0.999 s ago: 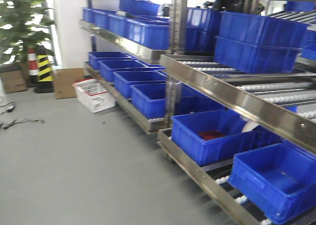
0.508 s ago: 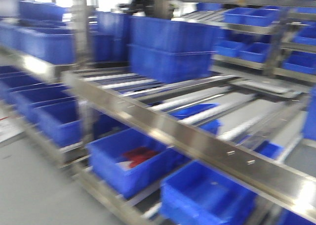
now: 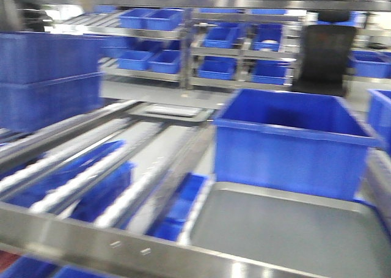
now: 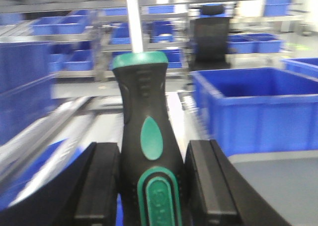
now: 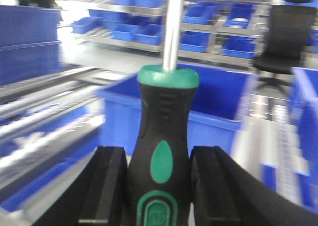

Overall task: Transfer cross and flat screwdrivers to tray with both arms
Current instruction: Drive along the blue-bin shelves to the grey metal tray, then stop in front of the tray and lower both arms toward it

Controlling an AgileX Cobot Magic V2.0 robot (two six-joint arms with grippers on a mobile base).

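In the left wrist view my left gripper [image 4: 151,186] is shut on a screwdriver [image 4: 146,136] with a black and green handle; its steel shaft points up out of frame, tip hidden. In the right wrist view my right gripper [image 5: 158,186] is shut on a like black and green screwdriver [image 5: 164,131], shaft up, tip hidden. I cannot tell which is cross and which is flat. A grey tray-like surface [image 3: 287,229] lies low in the front view, in front of a large blue bin [image 3: 293,143]. Neither gripper shows in the front view.
Steel roller racks [image 3: 91,168] slope at the left with blue bins beneath. A steel rail [image 3: 122,244] crosses the front. Shelves of small blue bins [image 3: 214,46] stand at the back. A black office chair [image 3: 321,52] stands at the back right.
The front view has swung right, from the floor and racks of bins to the roller lanes, then to the large blue bin and grey surface. All frames are motion-blurred.
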